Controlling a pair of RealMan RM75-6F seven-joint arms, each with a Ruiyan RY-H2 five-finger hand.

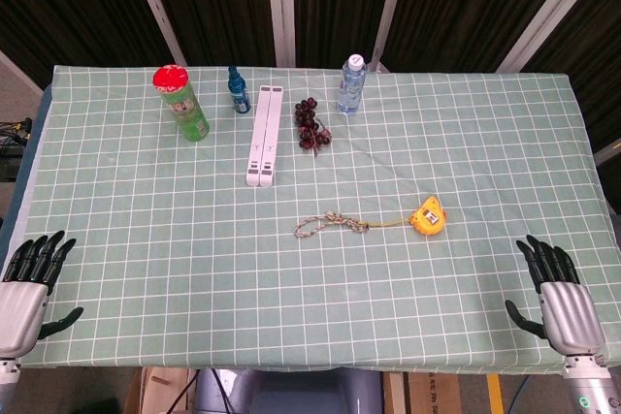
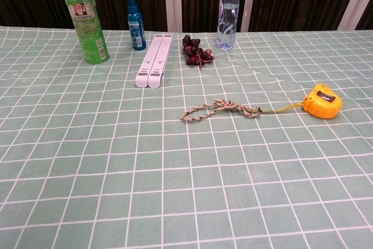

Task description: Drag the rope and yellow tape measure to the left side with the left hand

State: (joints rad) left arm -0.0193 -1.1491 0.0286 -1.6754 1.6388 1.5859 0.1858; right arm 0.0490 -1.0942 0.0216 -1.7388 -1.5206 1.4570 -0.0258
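Yellow tape measure point(image 2: 322, 101), one, joined to one rope point(image 2: 217, 109) mid-frame; two bottles, one can point(image 2: 85, 20), label unreadable. Left hand point(image 1: 27, 290) and right hand point(image 1: 563, 296) released, empty.

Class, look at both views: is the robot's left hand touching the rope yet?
Apart. The head view shows the left hand at the table's near left corner, with many bare cloth squares between it and the rope.
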